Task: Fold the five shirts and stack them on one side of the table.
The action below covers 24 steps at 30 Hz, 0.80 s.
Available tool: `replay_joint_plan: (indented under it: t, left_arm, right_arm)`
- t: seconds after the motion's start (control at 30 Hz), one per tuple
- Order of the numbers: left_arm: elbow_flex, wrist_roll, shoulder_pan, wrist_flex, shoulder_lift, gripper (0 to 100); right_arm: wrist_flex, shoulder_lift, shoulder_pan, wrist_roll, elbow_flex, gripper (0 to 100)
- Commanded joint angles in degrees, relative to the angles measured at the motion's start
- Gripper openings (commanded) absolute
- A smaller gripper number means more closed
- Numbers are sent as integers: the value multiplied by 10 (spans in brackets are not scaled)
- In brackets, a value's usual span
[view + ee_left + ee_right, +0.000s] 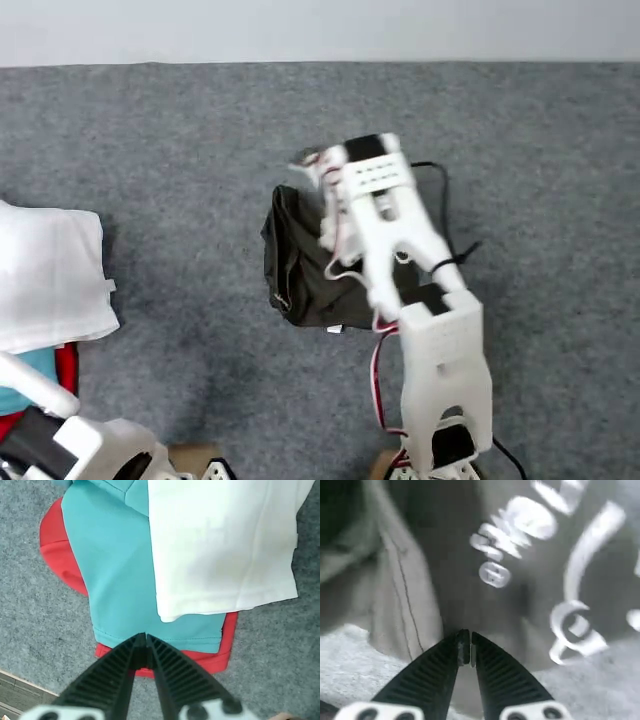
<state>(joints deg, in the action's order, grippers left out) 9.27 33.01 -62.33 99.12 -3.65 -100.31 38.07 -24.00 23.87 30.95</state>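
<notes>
Down over the dark shirt (445, 555) the right gripper (465, 647) has its jaws drawn together to a bare sliver, tips at the cloth's border where grey tabletop (150, 130) begins; whether any fabric is caught between them cannot be told. A stitched seam of the dark shirt runs just beside the tips, and pale print lies farther across the cloth. From the high view the dark shirt sits bunched under the right arm, its edges uneven, with bare tabletop on every side of it: a broad band beyond it up to the tabletop's far edge, and another wide band between it and the stack on the left arm's side. That stack lies well apart from the dark shirt: white shirt (220, 545) on top, teal shirt (115, 565) under it showing along one side and the hem, red shirt (57, 555) lowest, sticking out past the teal as a narrow rim. The left gripper (146, 642), jaws pressed together and empty, hangs over the red hem.
</notes>
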Motion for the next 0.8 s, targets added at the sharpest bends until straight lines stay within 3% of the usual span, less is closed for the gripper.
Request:
replay_joint_plan:
  t: [0.0,0.13,0.3,0.77]
  left_arm:
    - [1,-5,4,4,-20,7]
    - [1,-5,4,4,-20,7]
    - [1,-5,4,4,-20,7]
    - [1,-5,4,4,-20,7]
  right_arm:
    - [-22,-11,-96,2,33,10]
    - [-17,-11,-190,1,39,10]
    - [-22,-11,-218,1,101,9]
    - [12,-27,-87,4,139,10]
